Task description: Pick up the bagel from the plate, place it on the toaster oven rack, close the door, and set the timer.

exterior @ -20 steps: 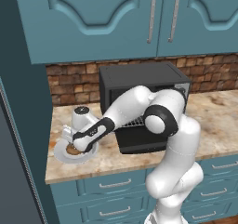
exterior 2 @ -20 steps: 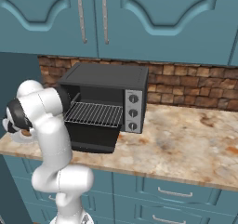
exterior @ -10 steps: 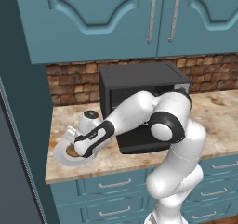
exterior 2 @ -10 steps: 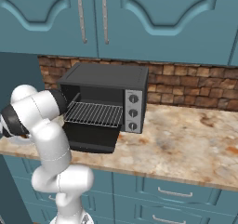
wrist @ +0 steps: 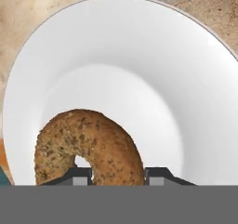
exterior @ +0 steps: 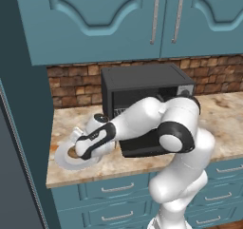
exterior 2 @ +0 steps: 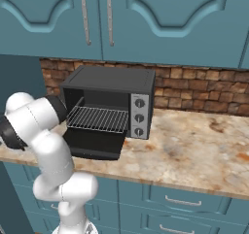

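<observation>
Now that the jaws have drawn in from the wide spread they had a second ago, the left base view shows the pincer [exterior: 81, 150] lowered over the plate [exterior: 63, 159] at the left end of the desk [exterior: 223, 110], with a brown sliver of the bagel [exterior: 72, 152] showing just beside the dark hand; the arm has also moved further down and right than before, so the pick-up looks to be at the gripping stage, with lifting still to come. In the right base view the door [exterior 2: 94, 143] hangs open and level in front of the cavity, and the toaster oven rack [exterior 2: 98, 119] lies bare and pulled forward, so the place for the bread is ready and well apart from the plate. In the hand view the pincer [wrist: 116, 174] is pinching the bagel [wrist: 88, 146]: one dark finger [wrist: 76, 175] sits at the hole and the other finger [wrist: 157, 175] against the outer crust, so one side of the ring lies between them. The bagel lies flat in the plate's [wrist: 139, 51] near part, hole facing up toward the camera; being round it has no true long axis, though it appears slightly oval here
</observation>
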